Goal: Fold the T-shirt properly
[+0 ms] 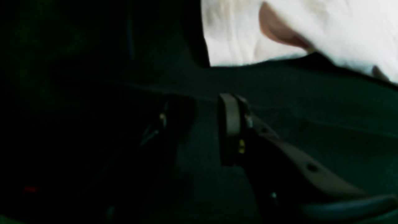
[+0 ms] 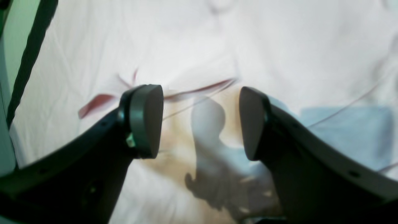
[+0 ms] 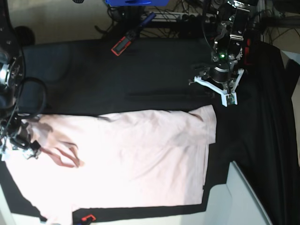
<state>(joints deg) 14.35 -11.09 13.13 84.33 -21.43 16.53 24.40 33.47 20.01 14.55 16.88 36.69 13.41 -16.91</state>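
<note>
Left wrist: left gripper (image 1: 199,130) over black cloth (image 1: 311,99), fingers look parted, grasping nothing, though the view is dark; T-shirt (image 1: 236,34) at 1 o'clock. Right wrist: right gripper (image 2: 200,123) spread wide just above pink fabric, nothing pinched. Base: shirt lies flat at 7 o'clock, left arm well apart at 1 o'clock.

I see open black desk (image 3: 140,79) between the shirt (image 3: 136,159) and the far edge; only a red-black tool (image 3: 123,45) lies there, well apart from the left arm.
</note>
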